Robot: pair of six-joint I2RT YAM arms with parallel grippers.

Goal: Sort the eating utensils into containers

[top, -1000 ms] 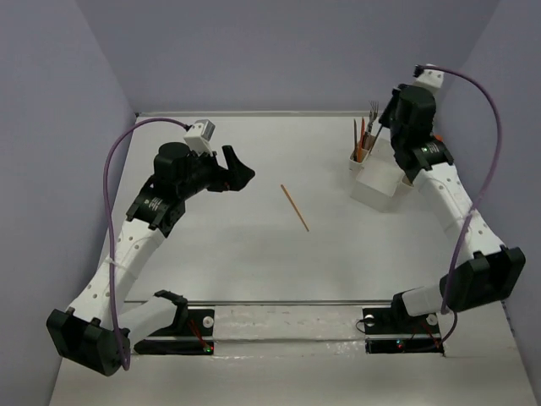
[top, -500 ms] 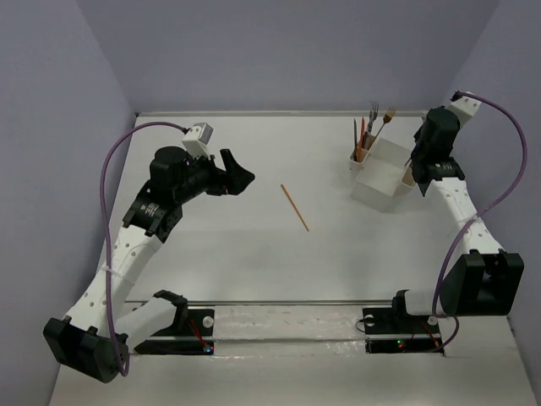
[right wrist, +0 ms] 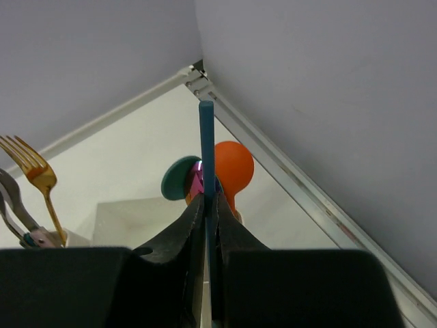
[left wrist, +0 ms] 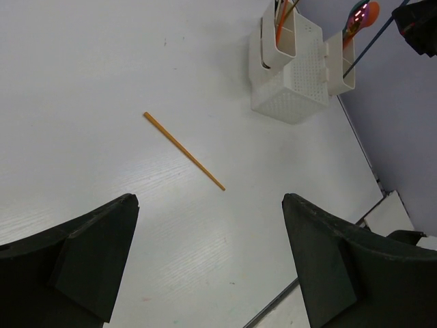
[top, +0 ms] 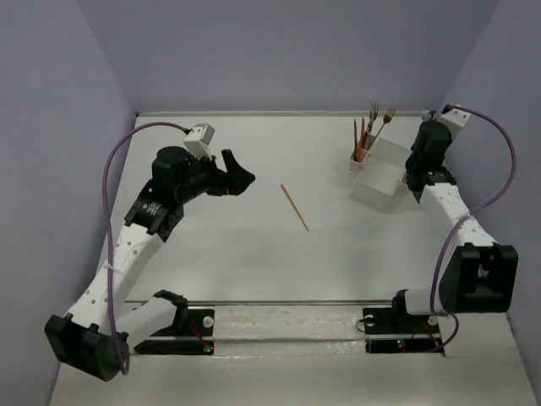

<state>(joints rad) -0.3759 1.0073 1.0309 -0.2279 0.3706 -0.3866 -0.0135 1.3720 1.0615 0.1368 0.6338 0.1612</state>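
An orange stick lies on the table mid-field; it also shows in the left wrist view. My left gripper is open and empty, hovering left of the stick, jaws wide apart. The white bin has a cup at its far-left end holding forks and sticks. My right gripper is shut on a dark blue stick over the cup at the bin's right end. An orange spoon, a teal spoon and a purple utensil stand there.
A gold fork stands in the far cup. The back wall and right wall stand close behind the bin. A metal rail runs along the near table edge by the arm bases.
My right arm swung from above the bin's left cup to its right end and came lower, still holding the blue stick. The left arm and the orange stick stayed put.
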